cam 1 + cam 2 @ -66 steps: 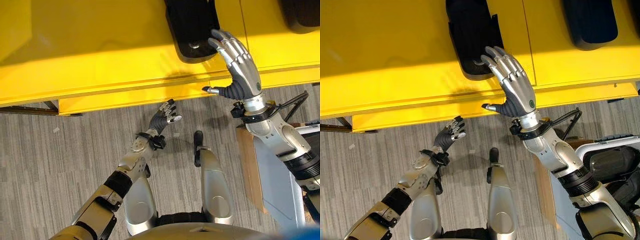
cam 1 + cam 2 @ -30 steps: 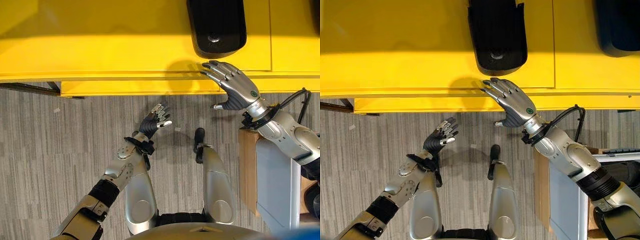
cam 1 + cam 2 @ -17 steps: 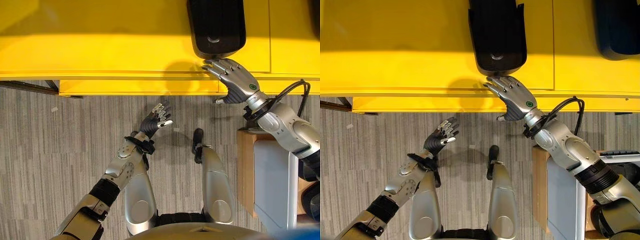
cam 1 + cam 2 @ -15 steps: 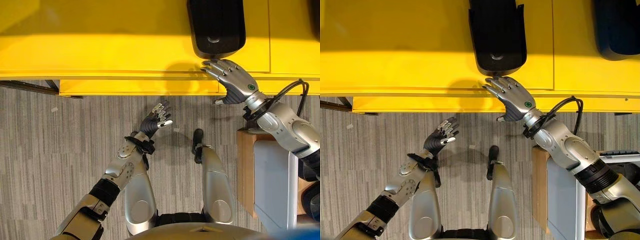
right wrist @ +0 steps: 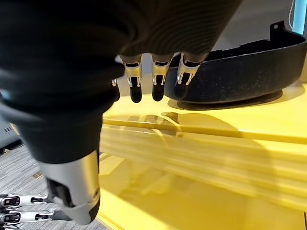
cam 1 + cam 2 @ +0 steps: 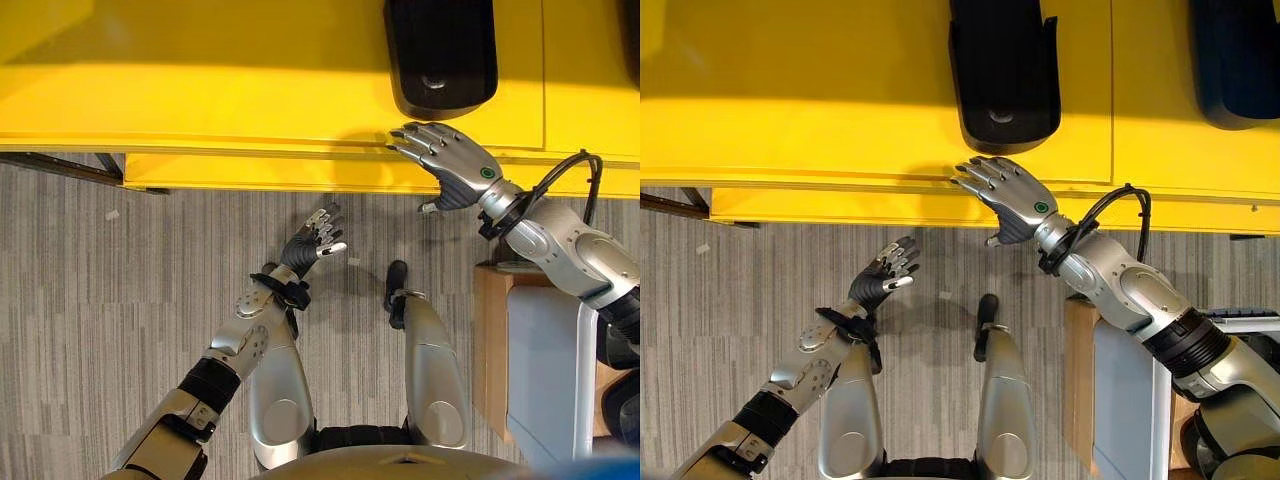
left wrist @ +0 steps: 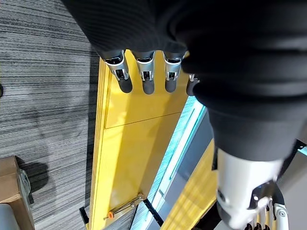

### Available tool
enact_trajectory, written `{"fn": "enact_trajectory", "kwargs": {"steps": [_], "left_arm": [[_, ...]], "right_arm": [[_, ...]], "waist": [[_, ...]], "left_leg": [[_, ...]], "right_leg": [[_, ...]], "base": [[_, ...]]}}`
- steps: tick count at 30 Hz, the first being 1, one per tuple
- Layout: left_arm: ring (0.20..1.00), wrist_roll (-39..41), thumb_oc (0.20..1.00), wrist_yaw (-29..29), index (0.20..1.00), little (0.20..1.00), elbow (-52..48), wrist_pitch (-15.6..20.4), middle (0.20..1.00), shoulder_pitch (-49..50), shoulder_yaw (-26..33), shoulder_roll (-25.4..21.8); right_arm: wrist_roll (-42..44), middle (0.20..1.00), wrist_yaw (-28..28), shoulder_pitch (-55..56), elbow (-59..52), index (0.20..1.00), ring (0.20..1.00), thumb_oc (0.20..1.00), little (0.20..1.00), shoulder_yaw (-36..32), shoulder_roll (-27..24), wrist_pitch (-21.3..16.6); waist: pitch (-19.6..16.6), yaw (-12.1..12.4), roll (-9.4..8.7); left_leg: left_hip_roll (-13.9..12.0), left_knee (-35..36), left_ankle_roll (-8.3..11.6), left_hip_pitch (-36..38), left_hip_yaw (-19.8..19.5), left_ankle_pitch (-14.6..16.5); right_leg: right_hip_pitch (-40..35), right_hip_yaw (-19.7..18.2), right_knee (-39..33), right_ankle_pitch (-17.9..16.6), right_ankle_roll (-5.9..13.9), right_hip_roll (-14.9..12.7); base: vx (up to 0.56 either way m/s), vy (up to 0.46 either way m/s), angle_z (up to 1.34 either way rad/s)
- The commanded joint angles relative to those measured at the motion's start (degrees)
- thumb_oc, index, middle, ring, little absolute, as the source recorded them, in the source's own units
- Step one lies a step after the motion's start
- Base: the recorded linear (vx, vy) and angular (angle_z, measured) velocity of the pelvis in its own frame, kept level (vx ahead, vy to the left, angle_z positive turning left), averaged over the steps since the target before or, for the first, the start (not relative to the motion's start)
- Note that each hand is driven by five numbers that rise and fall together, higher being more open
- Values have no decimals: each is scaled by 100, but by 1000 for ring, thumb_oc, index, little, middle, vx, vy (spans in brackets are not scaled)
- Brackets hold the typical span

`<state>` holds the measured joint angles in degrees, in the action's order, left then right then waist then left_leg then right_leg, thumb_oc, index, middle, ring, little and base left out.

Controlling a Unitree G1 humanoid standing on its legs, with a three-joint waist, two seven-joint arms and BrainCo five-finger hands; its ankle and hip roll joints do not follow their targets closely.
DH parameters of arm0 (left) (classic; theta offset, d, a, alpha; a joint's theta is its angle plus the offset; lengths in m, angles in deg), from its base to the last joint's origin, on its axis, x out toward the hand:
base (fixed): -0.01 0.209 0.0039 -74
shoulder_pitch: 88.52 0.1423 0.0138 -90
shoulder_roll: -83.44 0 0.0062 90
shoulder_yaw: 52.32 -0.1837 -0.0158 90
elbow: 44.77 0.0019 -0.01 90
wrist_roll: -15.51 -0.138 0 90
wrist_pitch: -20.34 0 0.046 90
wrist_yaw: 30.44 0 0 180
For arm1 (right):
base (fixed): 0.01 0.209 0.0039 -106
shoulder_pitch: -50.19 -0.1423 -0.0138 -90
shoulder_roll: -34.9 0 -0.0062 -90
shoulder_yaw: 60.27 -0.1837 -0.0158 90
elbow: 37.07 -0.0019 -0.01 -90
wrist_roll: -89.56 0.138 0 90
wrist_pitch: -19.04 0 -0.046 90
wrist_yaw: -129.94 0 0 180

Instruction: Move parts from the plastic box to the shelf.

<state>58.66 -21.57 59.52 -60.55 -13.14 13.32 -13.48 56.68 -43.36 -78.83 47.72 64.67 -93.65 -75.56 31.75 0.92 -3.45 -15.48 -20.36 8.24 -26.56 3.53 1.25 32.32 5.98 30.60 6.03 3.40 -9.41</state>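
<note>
Right hand (image 6: 1012,200), fingers spread and empty, hovers over the yellow shelf (image 6: 790,110) edge, at 6 o'clock of the black moulded part (image 6: 1005,70) lying there, apparently delivered. Left hand (image 6: 885,275) idles open over the floor.

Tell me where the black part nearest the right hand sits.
The black part lies on the yellow shelf, just beyond the open right hand; a second black part lies farther right.
</note>
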Motion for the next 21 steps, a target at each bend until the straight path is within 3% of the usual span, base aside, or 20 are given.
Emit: {"fn": "enact_trajectory", "kwargs": {"steps": [1,15,21], "left_arm": [[1000,-172,1000,207,1000,1000,-495,65,1000,163,-27,131],[1000,-279,1000,9,1000,1000,-411,-182,1000,-119,-100,314],[1000,-290,1000,-75,1000,1000,-363,-215,1000,-212,-136,373]], "right_arm": [[-40,1000,147,-448,-196,1000,1000,1000,1000,-52,48,138],[91,1000,-287,-1298,332,1000,1000,1000,1000,115,411,707],[157,1000,-369,-1456,462,1000,1000,1000,1000,225,481,693]], "waist": [[-196,5,-51],[-196,124,-76],[-196,145,-86]], "left_leg": [[312,-48,-438,-95,294,-105],[320,-109,-439,-85,214,-93],[321,-108,-437,-101,196,-104]], "right_leg": [[-249,264,458,452,-162,393],[-284,325,603,520,-186,398],[-281,342,603,520,-186,402]], "base": [[0,0,0],[3,-3,1],[1,-1,1]]}}
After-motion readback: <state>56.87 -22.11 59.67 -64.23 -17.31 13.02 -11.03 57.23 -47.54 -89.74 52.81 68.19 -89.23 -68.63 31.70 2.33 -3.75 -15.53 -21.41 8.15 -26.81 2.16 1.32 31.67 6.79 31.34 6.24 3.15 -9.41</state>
